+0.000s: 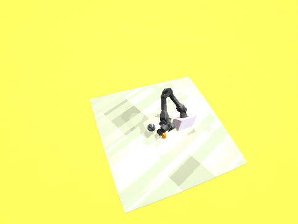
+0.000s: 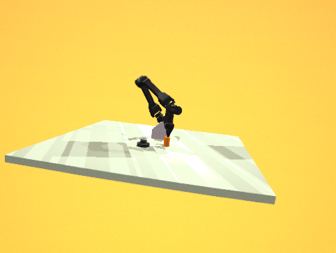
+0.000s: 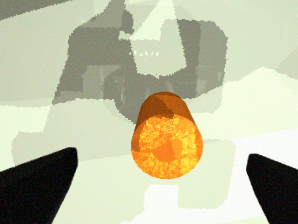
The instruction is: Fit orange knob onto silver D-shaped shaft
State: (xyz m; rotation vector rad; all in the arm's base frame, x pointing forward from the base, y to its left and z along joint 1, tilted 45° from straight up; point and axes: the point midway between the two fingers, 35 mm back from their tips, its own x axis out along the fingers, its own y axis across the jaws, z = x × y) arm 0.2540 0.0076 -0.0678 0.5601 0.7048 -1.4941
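Observation:
The orange knob (image 1: pixel 164 135) (image 2: pixel 166 141) (image 3: pixel 166 147) stands upright on the table top. Its underside and hole are hidden. My gripper (image 2: pixel 169 136) (image 3: pixel 162 159) is open and empty, pointing down just above the knob. In the wrist view the knob shows between the two wide-spread fingertips, a little above the line joining them. The dark round pedestal (image 1: pixel 151 127) (image 2: pixel 143 144) stands to the left of the knob in the top and exterior views, with a small silver shaft (image 2: pixel 143 139) on top. The shaft's flat side is too small to make out.
A pale lilac block (image 1: pixel 186 123) (image 2: pixel 158 132) stands by the arm's base, behind the knob in the exterior view. The table top (image 1: pixel 135 172) (image 2: pixel 104 167) has pale patches and shadows, and its edges show in the top and exterior views.

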